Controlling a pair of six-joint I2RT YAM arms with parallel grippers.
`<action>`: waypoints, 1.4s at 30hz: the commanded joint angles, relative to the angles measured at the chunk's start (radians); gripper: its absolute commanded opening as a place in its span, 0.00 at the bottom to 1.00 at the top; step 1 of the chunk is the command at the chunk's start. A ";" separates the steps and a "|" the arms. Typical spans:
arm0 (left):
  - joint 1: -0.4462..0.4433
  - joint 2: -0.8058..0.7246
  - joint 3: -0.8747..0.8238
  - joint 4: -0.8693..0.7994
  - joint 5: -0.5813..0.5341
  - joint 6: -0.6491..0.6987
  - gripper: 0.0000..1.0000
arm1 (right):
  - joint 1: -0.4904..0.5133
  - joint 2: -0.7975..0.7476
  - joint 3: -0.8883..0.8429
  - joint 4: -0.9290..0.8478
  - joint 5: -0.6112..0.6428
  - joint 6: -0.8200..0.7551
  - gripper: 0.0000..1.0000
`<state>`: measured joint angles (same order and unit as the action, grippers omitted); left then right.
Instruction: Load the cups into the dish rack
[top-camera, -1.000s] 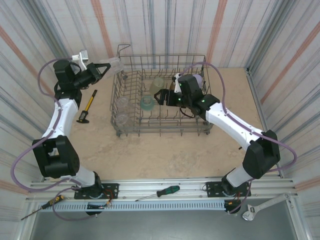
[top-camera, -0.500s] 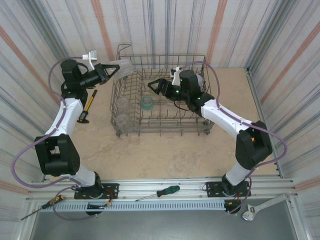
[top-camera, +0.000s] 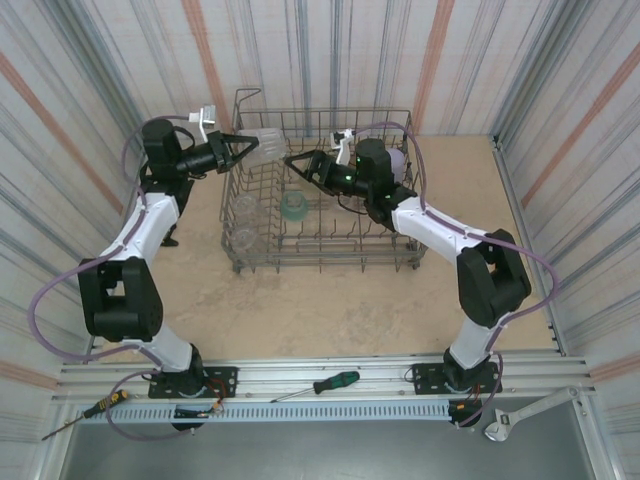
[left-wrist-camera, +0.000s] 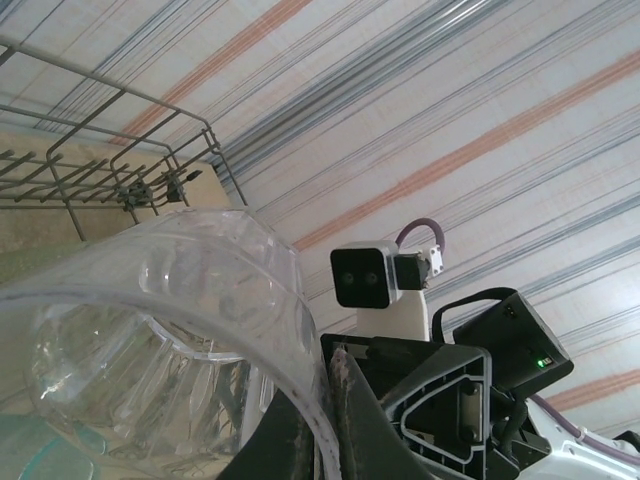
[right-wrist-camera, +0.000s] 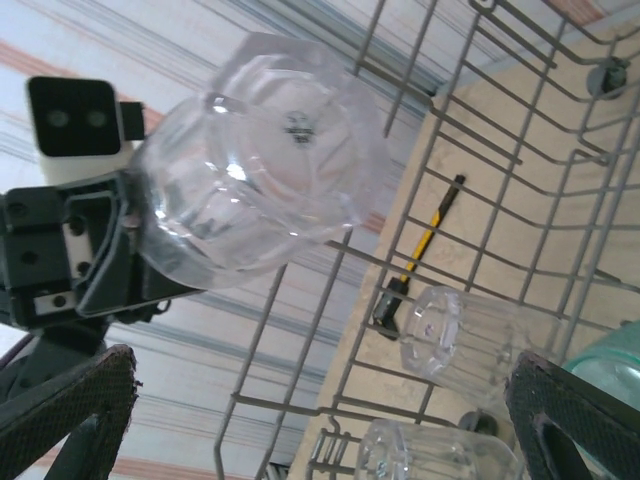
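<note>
left tool (top-camera: 243, 151) pinched tight on the rim of a clear cup (top-camera: 264, 142), one finger inside the mouth and one outside, as the left wrist view shows. cup lies on its side in the air, mouth toward the left wrist, base pointing right. it hangs over the far-left corner of the dish rack (top-camera: 325, 262), above the top wire and touching none of it.

right tool (top-camera: 298, 166) spread wide with nothing in it. it reaches in over the rack from the right and faces the base of the held cup, near it with a gap between. in the right wrist view the cup base sits high between the two dark fingertips (right-wrist-camera: 70, 400).

rack stands on the beige surface (top-camera: 330, 310) toward the far wall. inside it:
- two clear cups (top-camera: 243, 208) in the left column, one ahead of the other
- a teal cup (top-camera: 293, 207) just right of them
- a lavender cup (top-camera: 401, 157) at the far right, partly hidden by the right arm

a yellow-handled implement (right-wrist-camera: 430, 240) lies on the surface outside the rack's left wall. a green-handled screwdriver (top-camera: 335, 382) rests on the near rail between the arm bases.
</note>
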<state>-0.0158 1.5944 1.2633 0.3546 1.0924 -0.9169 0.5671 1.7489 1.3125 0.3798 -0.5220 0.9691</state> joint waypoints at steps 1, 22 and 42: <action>-0.017 -0.005 0.021 0.037 0.026 -0.022 0.00 | -0.008 0.034 0.044 0.075 -0.036 0.029 0.99; -0.084 0.019 0.026 0.053 0.043 -0.063 0.00 | -0.030 0.136 0.050 0.346 -0.077 0.134 1.00; -0.088 0.018 0.035 0.094 0.059 -0.167 0.00 | -0.051 0.161 0.052 0.342 -0.130 0.138 0.90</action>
<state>-0.1051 1.6119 1.2655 0.3916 1.1164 -1.0519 0.5186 1.8858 1.3651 0.6857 -0.6121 1.0931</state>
